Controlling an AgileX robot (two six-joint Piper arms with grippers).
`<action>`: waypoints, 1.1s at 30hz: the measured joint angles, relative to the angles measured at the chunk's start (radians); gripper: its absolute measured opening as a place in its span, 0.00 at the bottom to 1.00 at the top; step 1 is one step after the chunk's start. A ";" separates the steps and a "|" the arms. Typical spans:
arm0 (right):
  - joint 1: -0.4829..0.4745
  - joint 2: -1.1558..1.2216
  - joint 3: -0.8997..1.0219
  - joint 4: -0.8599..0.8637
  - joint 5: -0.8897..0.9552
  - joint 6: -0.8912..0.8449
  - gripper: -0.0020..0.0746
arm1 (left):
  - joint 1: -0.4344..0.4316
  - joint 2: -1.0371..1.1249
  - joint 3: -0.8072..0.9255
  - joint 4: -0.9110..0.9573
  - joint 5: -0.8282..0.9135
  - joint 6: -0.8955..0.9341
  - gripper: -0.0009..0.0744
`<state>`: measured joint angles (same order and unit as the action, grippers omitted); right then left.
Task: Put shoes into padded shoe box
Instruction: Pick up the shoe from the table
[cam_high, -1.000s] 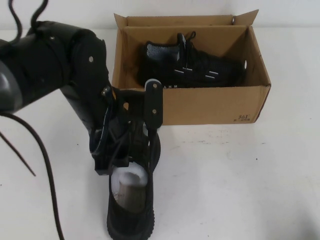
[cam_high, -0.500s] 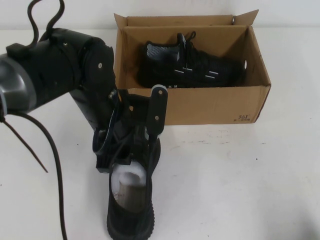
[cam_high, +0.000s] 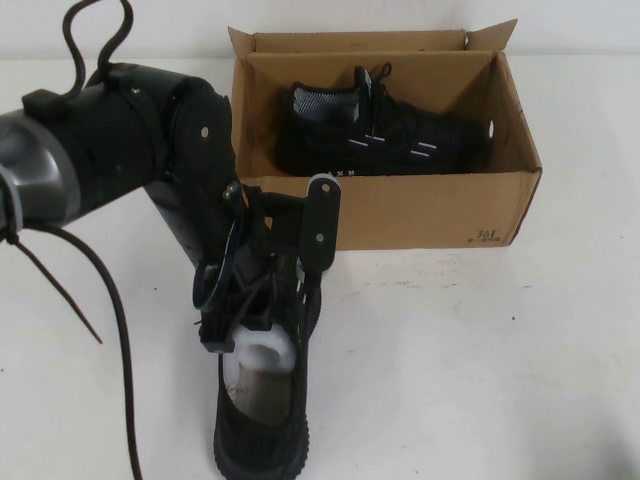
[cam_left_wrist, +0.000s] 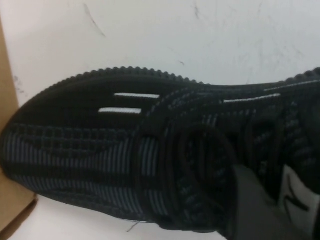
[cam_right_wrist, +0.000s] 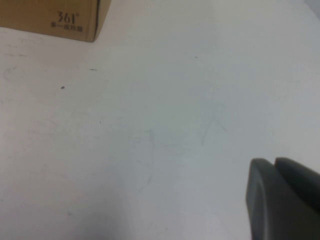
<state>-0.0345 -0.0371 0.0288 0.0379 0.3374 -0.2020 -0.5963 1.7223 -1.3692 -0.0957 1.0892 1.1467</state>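
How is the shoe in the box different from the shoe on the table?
The shoe in the box lies lengthwise inside the cardboard box, untouched; the shoe on the table sits outside, pointing toward the box, under the left gripper. White stuffing shows only in the table shoe. Both are black knit with white dashes. The right gripper hangs over bare table.

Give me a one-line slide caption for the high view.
Left gripper over the shoe on the table, its mate already in the box; right gripper off to the side.

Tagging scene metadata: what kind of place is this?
Probably a lab tabletop rig: bare white table, plain wall, cardboard shoe box holding one sneaker. Left gripper sits over the second sneaker; right gripper hovers over the table.
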 joint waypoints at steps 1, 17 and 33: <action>0.000 0.000 0.000 0.000 0.000 0.000 0.02 | 0.000 0.000 0.000 0.000 0.004 0.000 0.24; 0.000 0.000 0.000 0.000 0.000 0.000 0.02 | 0.000 -0.025 0.000 -0.100 0.090 -0.036 0.01; 0.000 0.000 0.000 0.000 0.000 0.000 0.02 | -0.008 -0.183 -0.041 -0.150 0.133 -0.373 0.01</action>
<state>-0.0345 -0.0371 0.0288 0.0379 0.3374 -0.2020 -0.6045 1.5397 -1.4104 -0.2459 1.2220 0.7734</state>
